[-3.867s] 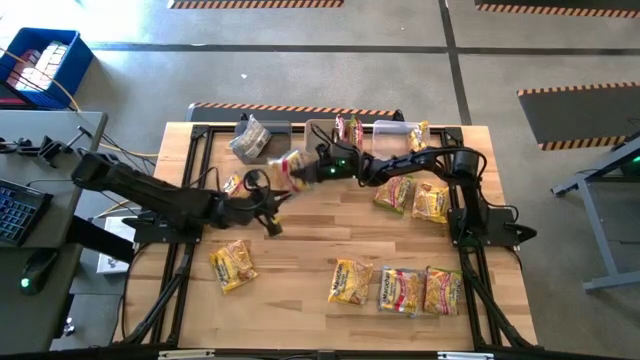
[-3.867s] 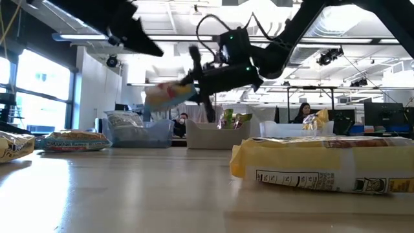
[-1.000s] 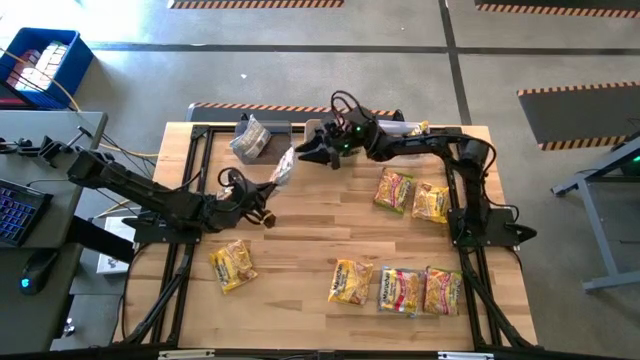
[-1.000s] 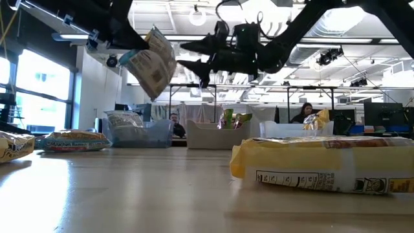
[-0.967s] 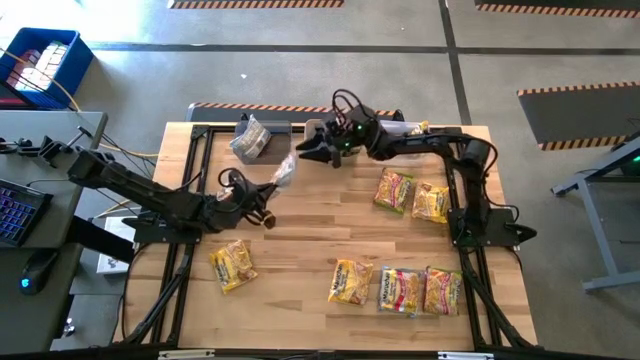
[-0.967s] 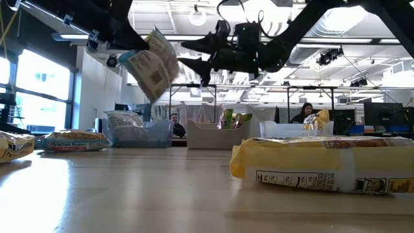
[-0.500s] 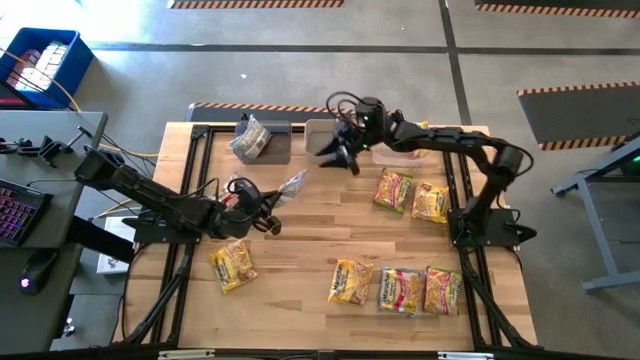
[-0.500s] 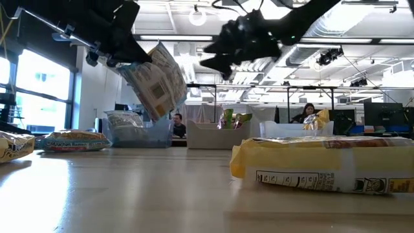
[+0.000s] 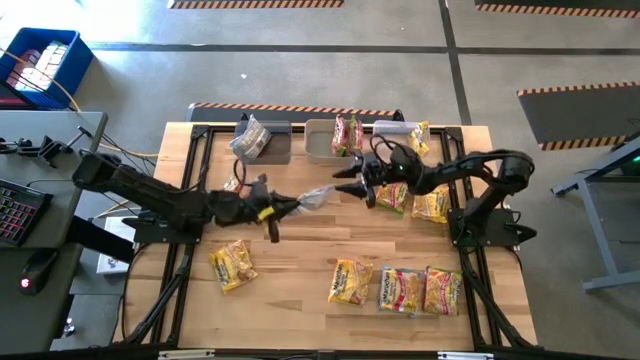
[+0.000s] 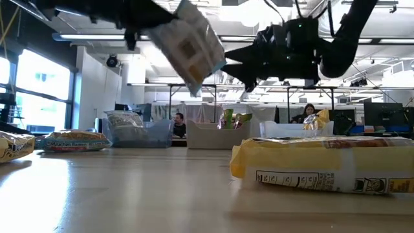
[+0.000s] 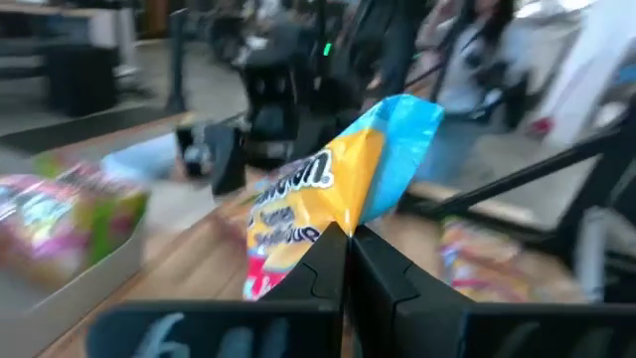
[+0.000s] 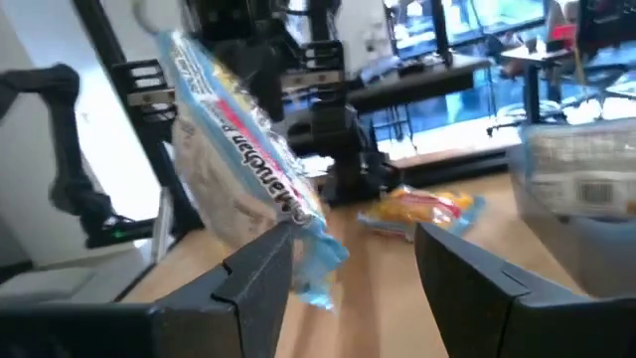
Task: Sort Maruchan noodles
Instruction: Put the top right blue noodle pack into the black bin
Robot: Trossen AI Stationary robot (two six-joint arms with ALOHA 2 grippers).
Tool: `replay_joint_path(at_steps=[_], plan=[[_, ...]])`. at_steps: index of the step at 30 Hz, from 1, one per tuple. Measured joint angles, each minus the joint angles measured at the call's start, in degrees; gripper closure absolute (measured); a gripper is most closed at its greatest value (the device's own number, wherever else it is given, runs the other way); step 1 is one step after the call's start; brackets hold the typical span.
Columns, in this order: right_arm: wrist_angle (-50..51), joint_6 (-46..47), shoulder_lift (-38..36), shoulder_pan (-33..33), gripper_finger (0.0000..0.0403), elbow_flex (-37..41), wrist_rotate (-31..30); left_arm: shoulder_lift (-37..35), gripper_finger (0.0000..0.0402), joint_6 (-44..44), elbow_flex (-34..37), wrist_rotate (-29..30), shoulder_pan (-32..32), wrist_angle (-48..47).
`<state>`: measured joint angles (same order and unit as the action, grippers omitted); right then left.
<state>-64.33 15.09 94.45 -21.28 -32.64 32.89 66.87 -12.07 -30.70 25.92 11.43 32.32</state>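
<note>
The left gripper point(image 9: 283, 207) hangs above the middle of the table point(image 9: 300, 275), its fingers point(image 11: 328, 267) pinched tight on one edge of a yellow and blue noodle packet point(image 9: 317, 196), which sticks out from the fingertips toward the right arm and clear of the wood. Facing it, the right gripper point(image 9: 352, 184) sits just beside the packet's far end with its jaws spread wide; in the right wrist view the packet point(image 12: 243, 169) stands close ahead of the two parted fingers point(image 12: 253, 273), not between them. From table height the packet point(image 10: 193, 45) is tilted and high in the air, well above the boards. Along the far edge stand three bins: the left bin point(image 9: 280, 150) with a silvery packet point(image 9: 249, 138), the middle bin point(image 9: 318, 146) with two reddish packets point(image 9: 347, 132), the right bin point(image 9: 388, 128) with a yellow one point(image 9: 419, 134). Two packets point(image 9: 430, 203) lie under the right arm, three in a row point(image 9: 398, 289) near the front edge, and a lone packet point(image 9: 232, 264) at front left. Bare wood lies open below the two grippers, between them and the front row.
</note>
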Motion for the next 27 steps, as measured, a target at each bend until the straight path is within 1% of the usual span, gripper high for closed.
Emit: replay_joint_path(at_steps=[6,9,11,13,17,23,27], plan=[[-5.5,1.7,0.0,3.4,0.0196,0.2,0.1,0.0,0.0401,1.6,0.0,-11.7,-5.7,10.4],[-9.7,3.0,0.0,3.3,0.0192,0.2,0.2,0.0,0.0401,2.7,0.0,-16.6,-7.6,15.0],[-12.1,3.1,0.0,3.0,0.0189,0.2,0.2,0.0,0.0401,2.2,0.0,-18.8,-8.7,16.5],[-13.7,3.9,0.0,2.9,0.0188,-0.1,0.3,0.0,0.0401,1.9,0.0,-19.7,-9.6,17.3],[-13.8,4.0,0.0,4.2,0.0187,-3.2,0.8,0.0,0.0401,2.3,0.0,-19.9,-10.8,18.3],[-13.4,3.1,0.0,5.6,0.0187,-7.0,3.9,-0.1,0.0401,3.4,0.0,-20.8,-12.4,20.5],[-13.6,6.7,0.0,4.4,0.0187,-7.4,5.2,-0.5,0.0401,4.8,0.0,-21.4,-13.4,20.8]])
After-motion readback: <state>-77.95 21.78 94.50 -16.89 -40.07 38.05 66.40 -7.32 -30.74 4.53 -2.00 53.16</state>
